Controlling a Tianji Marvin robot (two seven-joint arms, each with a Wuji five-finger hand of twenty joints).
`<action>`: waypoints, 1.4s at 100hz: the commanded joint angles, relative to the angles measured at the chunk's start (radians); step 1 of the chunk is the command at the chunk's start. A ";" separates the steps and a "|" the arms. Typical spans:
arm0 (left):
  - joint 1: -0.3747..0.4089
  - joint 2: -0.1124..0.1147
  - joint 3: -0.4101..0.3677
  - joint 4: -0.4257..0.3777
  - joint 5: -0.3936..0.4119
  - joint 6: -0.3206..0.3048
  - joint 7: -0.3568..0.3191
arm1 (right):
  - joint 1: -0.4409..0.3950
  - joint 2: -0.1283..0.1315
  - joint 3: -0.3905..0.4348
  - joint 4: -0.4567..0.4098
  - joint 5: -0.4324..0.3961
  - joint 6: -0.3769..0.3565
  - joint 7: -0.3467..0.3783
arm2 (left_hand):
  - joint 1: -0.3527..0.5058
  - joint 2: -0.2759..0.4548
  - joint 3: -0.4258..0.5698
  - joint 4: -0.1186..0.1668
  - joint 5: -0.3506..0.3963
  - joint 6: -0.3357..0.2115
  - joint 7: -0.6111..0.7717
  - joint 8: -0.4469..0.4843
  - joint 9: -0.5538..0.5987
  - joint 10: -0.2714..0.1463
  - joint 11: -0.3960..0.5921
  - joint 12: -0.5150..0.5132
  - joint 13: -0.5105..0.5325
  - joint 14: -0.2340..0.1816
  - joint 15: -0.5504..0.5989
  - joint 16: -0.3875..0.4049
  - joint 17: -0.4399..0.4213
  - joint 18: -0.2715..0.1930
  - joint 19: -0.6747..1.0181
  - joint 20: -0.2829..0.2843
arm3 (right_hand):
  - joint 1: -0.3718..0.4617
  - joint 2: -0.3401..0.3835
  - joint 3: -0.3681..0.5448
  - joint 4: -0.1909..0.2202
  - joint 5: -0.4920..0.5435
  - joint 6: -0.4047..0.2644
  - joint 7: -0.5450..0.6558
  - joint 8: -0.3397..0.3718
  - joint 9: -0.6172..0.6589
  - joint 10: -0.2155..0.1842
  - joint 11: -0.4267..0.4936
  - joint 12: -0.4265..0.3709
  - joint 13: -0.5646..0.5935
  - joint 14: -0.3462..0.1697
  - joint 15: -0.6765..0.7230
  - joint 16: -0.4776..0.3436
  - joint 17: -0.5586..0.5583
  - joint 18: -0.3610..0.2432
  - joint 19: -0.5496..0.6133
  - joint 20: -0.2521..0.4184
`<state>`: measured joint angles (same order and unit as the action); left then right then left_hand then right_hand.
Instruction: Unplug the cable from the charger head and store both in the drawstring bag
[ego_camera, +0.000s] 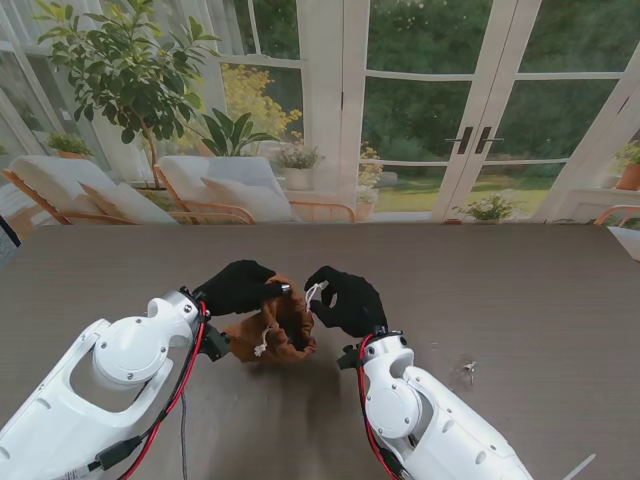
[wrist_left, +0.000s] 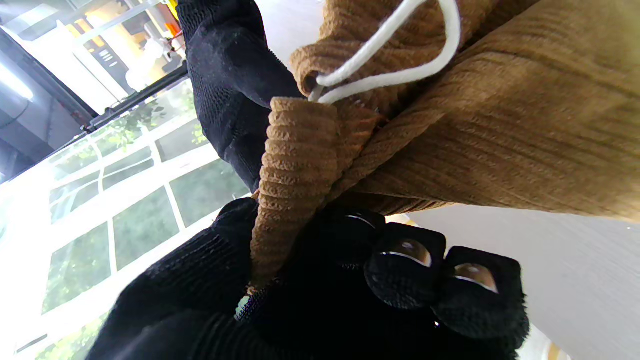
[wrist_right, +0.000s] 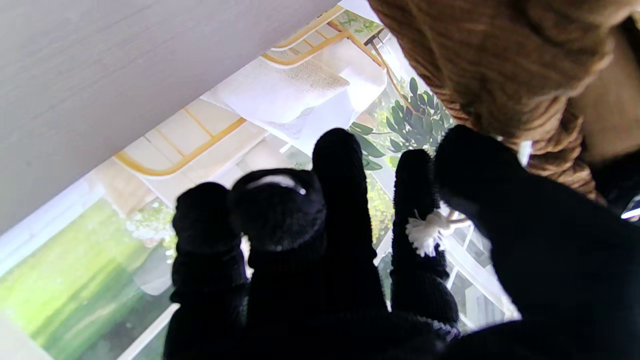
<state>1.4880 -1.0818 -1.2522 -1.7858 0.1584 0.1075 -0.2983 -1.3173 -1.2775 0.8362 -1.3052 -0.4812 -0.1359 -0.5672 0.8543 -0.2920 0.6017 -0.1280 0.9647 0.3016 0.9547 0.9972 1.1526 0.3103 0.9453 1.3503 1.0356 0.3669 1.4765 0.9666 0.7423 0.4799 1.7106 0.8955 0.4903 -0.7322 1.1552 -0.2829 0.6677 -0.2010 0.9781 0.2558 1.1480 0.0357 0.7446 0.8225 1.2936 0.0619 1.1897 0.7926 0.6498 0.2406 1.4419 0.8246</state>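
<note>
A brown corduroy drawstring bag (ego_camera: 285, 325) is held up between my two black-gloved hands near the table's middle. My left hand (ego_camera: 238, 287) is shut on the bag's ribbed rim (wrist_left: 295, 165), with the thumb on one side and the fingers on the other. A white drawstring (wrist_left: 400, 75) comes out of the rim. My right hand (ego_camera: 347, 300) pinches the drawstring's frayed knotted end (wrist_right: 424, 234) between thumb and a finger, right beside the bag (wrist_right: 490, 55). A second cord end (ego_camera: 263, 343) hangs on the bag's left side. No charger head shows in any view.
The dark wood-grain table (ego_camera: 520, 300) spreads around the bag. To the right of my right forearm, a small pale object (ego_camera: 467, 371) lies on it. A thin white strip (ego_camera: 578, 466) sits at the near right edge. Glass doors and patio chairs are beyond the far edge.
</note>
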 joint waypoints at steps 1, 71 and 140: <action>0.001 -0.002 -0.001 -0.011 -0.003 0.004 -0.020 | -0.010 -0.006 0.001 -0.011 0.010 0.001 0.029 | 0.029 0.032 0.020 -0.012 0.017 0.031 0.005 -0.004 0.014 0.010 -0.002 -0.009 0.009 0.017 0.000 -0.009 0.011 -0.032 0.029 -0.001 | -0.056 0.019 -0.025 0.031 -0.032 0.000 -0.059 0.035 -0.042 0.019 0.012 -0.025 0.016 0.019 -0.023 -0.015 0.184 0.034 -0.027 0.039; -0.003 -0.002 0.003 -0.005 -0.005 0.008 -0.024 | -0.014 -0.001 0.007 0.002 0.062 -0.105 0.080 | 0.029 0.032 0.019 -0.012 0.017 0.031 0.004 -0.005 0.014 0.010 -0.002 -0.011 0.009 0.018 0.000 -0.009 0.010 -0.031 0.027 0.002 | 0.053 -0.017 0.005 -0.012 0.138 -0.092 0.040 -0.140 -0.040 0.047 -0.023 -0.005 0.017 0.045 0.007 0.010 0.166 0.071 -0.042 0.051; -0.005 0.000 0.002 0.000 -0.006 0.015 -0.032 | 0.004 0.038 0.020 -0.003 -0.070 -0.065 0.098 | 0.032 0.033 0.017 -0.012 0.015 0.032 0.004 -0.005 0.013 0.011 -0.002 -0.011 0.009 0.018 0.000 -0.009 0.009 -0.027 0.025 0.004 | 0.017 -0.096 0.056 0.127 -0.182 0.098 -0.174 0.104 -0.301 0.036 -0.037 -0.061 -0.068 0.019 -0.154 -0.024 0.085 0.037 -0.094 0.042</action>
<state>1.4840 -1.0802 -1.2482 -1.7826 0.1563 0.1206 -0.3091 -1.3112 -1.2424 0.8539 -1.3011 -0.5481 -0.2053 -0.4839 0.8543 -0.2920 0.6018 -0.1280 0.9647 0.3022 0.9512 0.9958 1.1526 0.3111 0.9447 1.3492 1.0356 0.3675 1.4753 0.9667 0.7424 0.4799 1.7105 0.8954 0.5327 -0.7989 1.1830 -0.1916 0.5472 -0.1171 0.8133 0.3361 0.9053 0.0732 0.7042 0.7883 1.2487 0.0978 1.0406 0.7627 0.6496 0.2879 1.3689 0.8267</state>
